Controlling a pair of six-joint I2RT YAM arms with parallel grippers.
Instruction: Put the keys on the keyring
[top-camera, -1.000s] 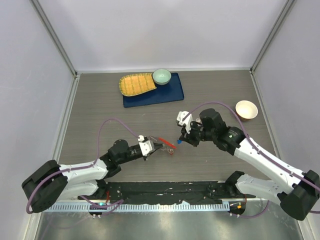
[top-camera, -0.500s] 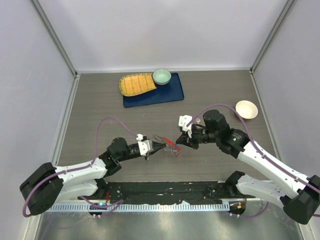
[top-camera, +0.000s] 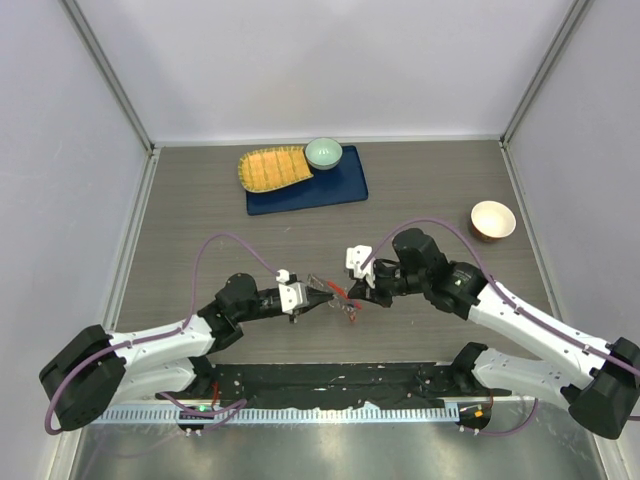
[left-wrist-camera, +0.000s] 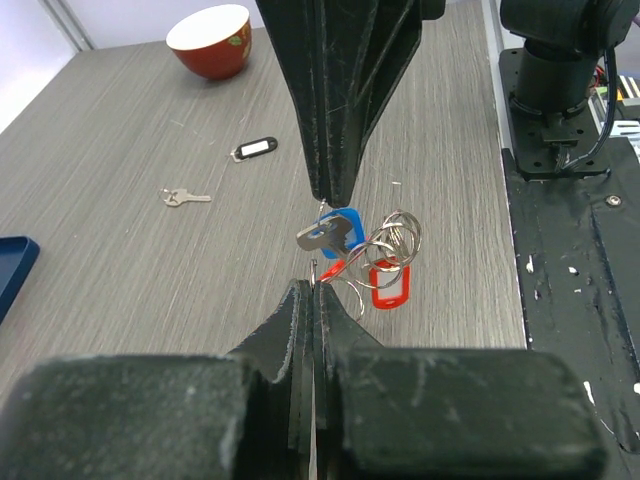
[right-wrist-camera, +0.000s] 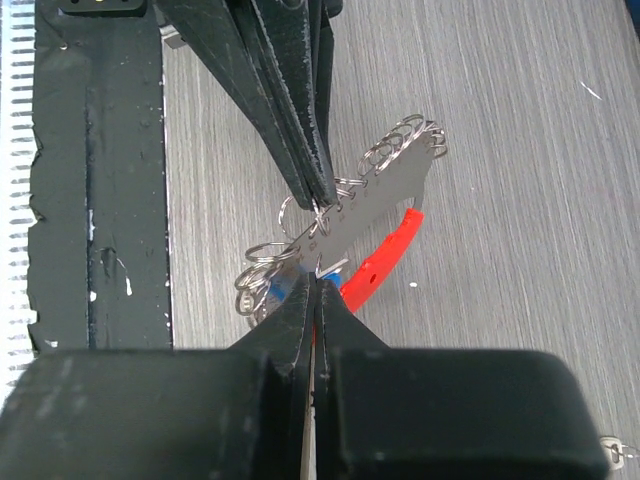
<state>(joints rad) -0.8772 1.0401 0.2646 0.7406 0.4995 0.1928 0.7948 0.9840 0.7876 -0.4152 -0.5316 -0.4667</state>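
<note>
- The threading step is judged to be in hand: the keyring (left-wrist-camera: 393, 240) and a metal key with a blue tag (left-wrist-camera: 337, 229) are held together in the air between the two grippers, over the middle of the table (top-camera: 200, 220) and toward its near edge.
- The left gripper (top-camera: 322, 292) is seen with its fingers pressed together, pinching a loop of the keyring at their tips. The red tag (left-wrist-camera: 389, 285) hangs just beside it.
- The right gripper (top-camera: 362, 291) is likewise clamped, and the blue-tagged key appears to be nipped by its head.
- A red piece (left-wrist-camera: 334, 269) just under the blue tag may be the second key, but this cannot be settled from so cramped a view.
- Next, the key's hole would need to be worked along the split of the ring. Small, steady turning is called for, with the ring held firm.
- Both arms are stretched low and forward, wrists turned inward, so that the fingertips meet almost tip to tip.
</note>
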